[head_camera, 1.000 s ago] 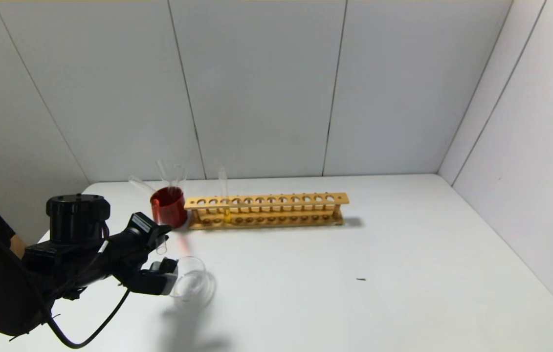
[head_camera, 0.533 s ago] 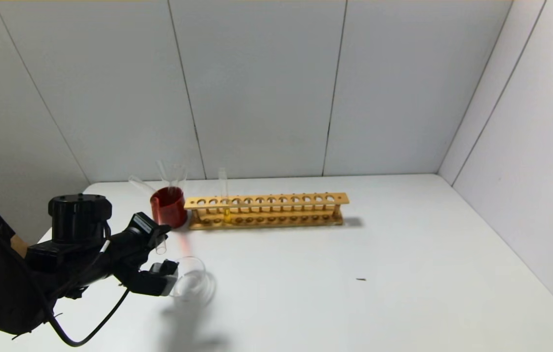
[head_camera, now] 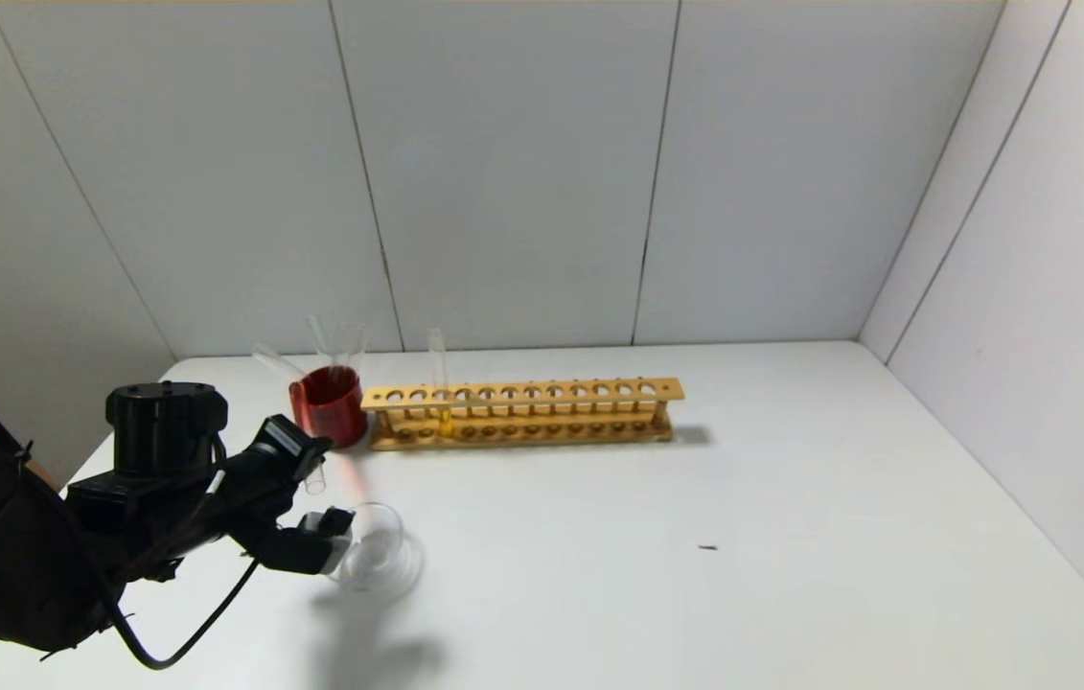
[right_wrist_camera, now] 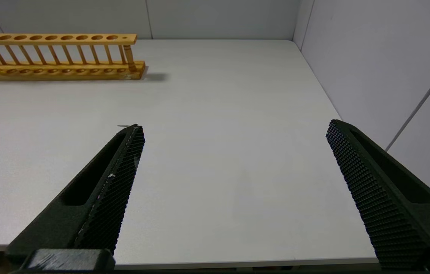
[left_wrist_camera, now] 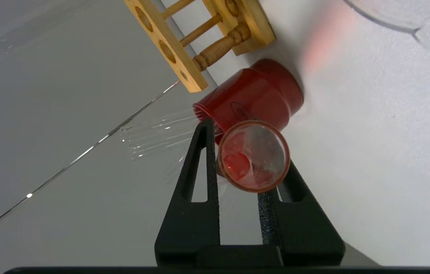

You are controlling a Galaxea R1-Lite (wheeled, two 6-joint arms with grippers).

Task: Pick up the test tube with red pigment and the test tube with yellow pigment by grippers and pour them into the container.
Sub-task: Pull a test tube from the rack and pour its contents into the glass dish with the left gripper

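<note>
From my head, my left gripper (head_camera: 316,498) clamps the test tube with red pigment (head_camera: 314,479) over the white table (head_camera: 695,537) beside the container (head_camera: 374,556); my left wrist shows grey wall panels (left_wrist_camera: 47,152); my right gripper (right_wrist_camera: 234,133) gapes wide, empty.

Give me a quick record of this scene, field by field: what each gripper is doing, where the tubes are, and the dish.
left gripper: shut on the test tube with red pigment, held tilted beside the container
right gripper: open, idle above bare table
test tube with yellow pigment: upright in the wooden rack, near its left end
container: clear glass dish on the table, in front of the red cup
red cup: holds colourless clear tubes
pour status: red residue visible inside the held tube; dish contents cannot be told
</note>
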